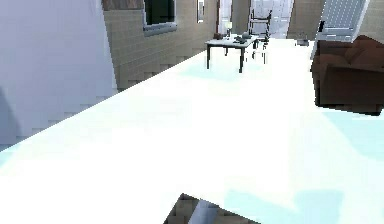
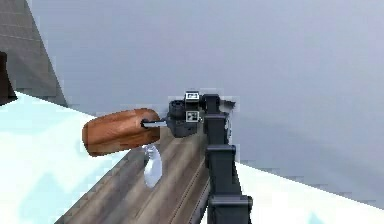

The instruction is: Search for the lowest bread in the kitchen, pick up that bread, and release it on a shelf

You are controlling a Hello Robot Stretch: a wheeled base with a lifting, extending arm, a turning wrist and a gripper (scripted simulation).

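A brown, rounded loaf of bread (image 2: 115, 131) hangs at the far end of my gripper (image 2: 154, 122) in the arm side view, with pale floor and grey wall behind it, so the gripper holds the bread. The dark arm (image 2: 222, 175) rises from the bottom edge to the two white marker squares. Under the arm and gripper a wooden top (image 2: 160, 190) runs on a slant. A small clear glassy thing (image 2: 152, 166) shows just below the loaf, over the wood.
In the forward view pale floor stretches ahead. A dark table (image 1: 231, 46) with small things on it and a chair (image 1: 262, 30) stand far ahead. A brown sofa (image 1: 349, 72) sits at the right, a brick wall (image 1: 135, 50) and a white wall (image 1: 50, 60) at the left.
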